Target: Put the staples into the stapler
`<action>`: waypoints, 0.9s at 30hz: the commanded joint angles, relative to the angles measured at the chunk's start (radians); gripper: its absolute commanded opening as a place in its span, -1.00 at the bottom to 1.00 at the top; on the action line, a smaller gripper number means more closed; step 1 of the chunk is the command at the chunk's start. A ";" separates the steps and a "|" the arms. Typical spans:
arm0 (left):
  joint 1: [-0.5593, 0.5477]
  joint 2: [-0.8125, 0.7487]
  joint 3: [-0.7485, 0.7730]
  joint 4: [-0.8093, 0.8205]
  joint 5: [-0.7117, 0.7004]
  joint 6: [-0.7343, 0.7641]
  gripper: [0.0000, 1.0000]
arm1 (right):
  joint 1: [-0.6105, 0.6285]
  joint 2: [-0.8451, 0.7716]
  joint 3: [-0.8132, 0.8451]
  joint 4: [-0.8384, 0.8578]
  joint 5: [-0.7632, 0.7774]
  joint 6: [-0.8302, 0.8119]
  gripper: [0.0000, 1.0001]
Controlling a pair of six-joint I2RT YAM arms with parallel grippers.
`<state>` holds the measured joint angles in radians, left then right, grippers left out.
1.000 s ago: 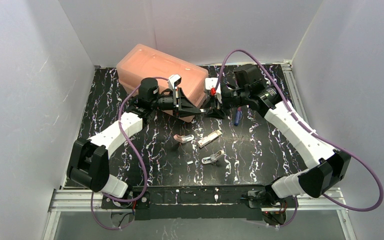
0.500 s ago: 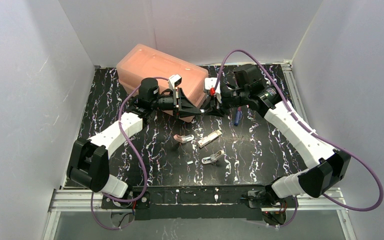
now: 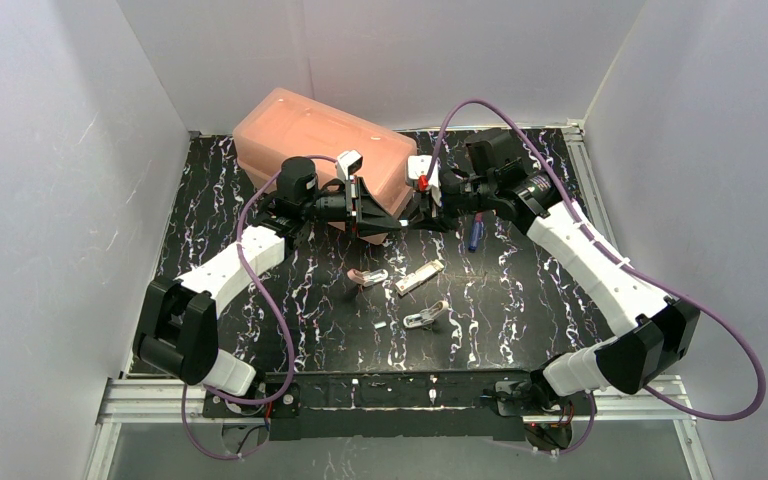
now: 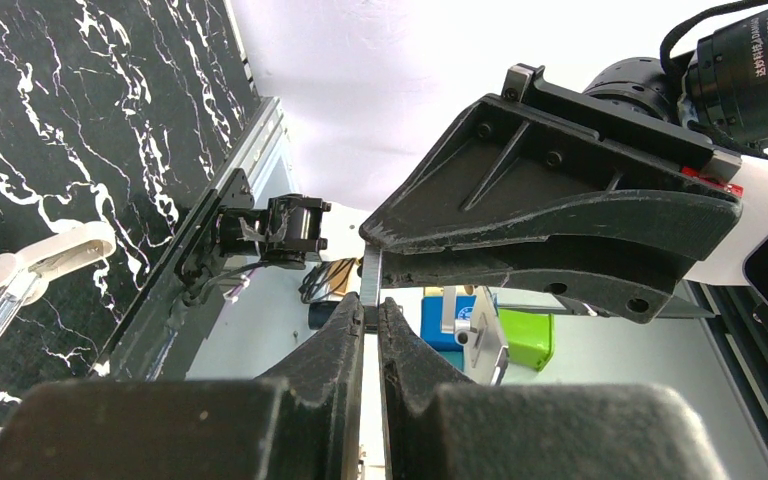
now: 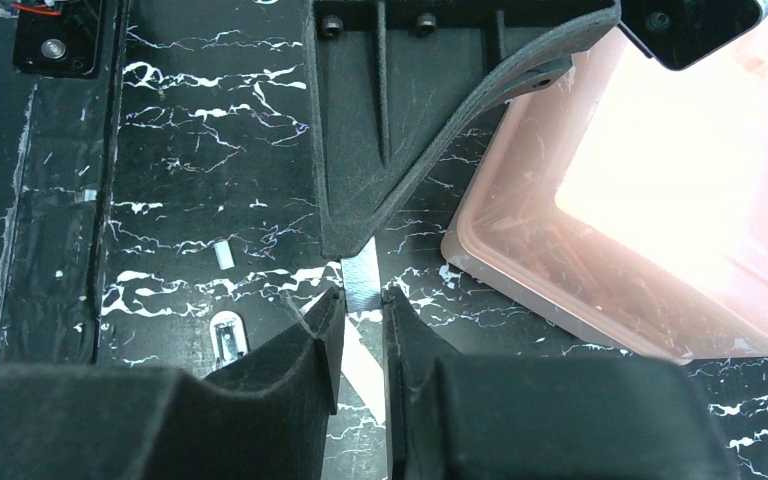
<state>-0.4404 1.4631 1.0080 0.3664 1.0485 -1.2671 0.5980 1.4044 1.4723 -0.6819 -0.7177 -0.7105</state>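
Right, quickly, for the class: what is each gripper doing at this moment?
Left gripper: shut on the thin silver strip of staples.
Right gripper: jaws either side of that same strip; whether they grip it cannot be told.

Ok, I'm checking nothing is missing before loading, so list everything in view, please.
staple strip: one, silver, mid-air between both grippers
box: one, translucent pink, back of table
far stapler piece: one, white and metal, table centre
near stapler piece: one, same colours, just nearer
pink piece: one, pale pink, table centre-left
loose bit: one, whitish, beside near stapler piece
pen-like thing: one, blue, by right arm
table: one, black with white veins
left gripper: one, black, shut on staple strip
right gripper: one, black, flanking staple strip, contact unclear
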 commanded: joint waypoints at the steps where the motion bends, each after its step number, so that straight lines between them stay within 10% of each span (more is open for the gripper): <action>1: -0.003 -0.042 -0.003 0.009 0.039 0.008 -1.00 | 0.004 0.008 0.049 0.024 -0.015 0.005 -0.51; 7: -0.003 -0.044 -0.009 0.009 0.035 0.011 -1.00 | 0.004 0.007 0.050 0.025 -0.017 0.007 -0.65; 14: -0.002 -0.057 -0.020 0.011 0.027 0.071 -0.37 | 0.004 -0.005 0.040 0.020 -0.006 0.006 -0.74; 19: 0.022 -0.091 -0.032 -0.008 0.024 0.227 0.15 | 0.005 -0.038 -0.011 -0.034 0.037 -0.042 -0.76; 27: 0.128 -0.182 0.049 -0.422 -0.081 0.664 0.38 | 0.061 -0.098 -0.194 -0.098 0.162 -0.116 -0.76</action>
<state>-0.3595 1.3590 0.9913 0.2070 1.0271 -0.8898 0.6098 1.3453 1.3560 -0.7322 -0.6315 -0.7807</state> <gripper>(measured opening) 0.674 0.229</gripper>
